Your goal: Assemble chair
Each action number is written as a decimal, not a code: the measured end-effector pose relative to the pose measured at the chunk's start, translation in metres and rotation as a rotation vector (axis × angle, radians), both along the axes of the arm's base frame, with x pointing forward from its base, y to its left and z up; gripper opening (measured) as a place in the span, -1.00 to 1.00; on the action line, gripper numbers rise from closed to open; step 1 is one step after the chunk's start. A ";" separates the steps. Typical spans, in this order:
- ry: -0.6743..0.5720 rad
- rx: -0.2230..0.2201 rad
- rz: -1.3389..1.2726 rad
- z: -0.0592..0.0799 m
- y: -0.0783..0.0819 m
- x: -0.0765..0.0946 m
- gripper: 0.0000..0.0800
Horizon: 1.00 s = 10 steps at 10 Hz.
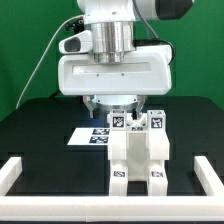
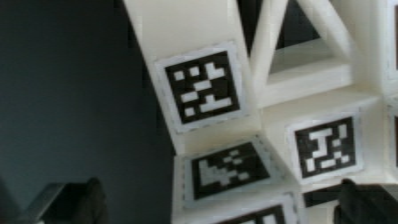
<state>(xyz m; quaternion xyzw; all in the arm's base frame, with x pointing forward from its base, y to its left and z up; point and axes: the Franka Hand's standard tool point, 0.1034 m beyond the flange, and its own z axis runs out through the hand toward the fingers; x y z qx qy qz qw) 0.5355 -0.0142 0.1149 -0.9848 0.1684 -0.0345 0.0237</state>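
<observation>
Matte white plastic chair (image 1: 138,150), glossy arm (image 1: 110,65), matt blk table (image 1: 40,130).

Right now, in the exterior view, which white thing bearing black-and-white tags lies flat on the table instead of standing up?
The marker board, a thin flat sheet behind the chair toward the exterior view's left. The chair is blocky and stands upright below the gripper.

A black table top (image 1: 40,125) fills the floor of the scene, backed by a green wall (image 1: 30,40). The marker board (image 1: 88,137) lies flat on the black surface, its tags facing up. Plain white border rails (image 1: 20,172) frame the near edge and both sides.
</observation>
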 end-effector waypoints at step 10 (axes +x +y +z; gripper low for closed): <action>0.038 0.086 -1.124 0.000 0.003 0.009 -0.29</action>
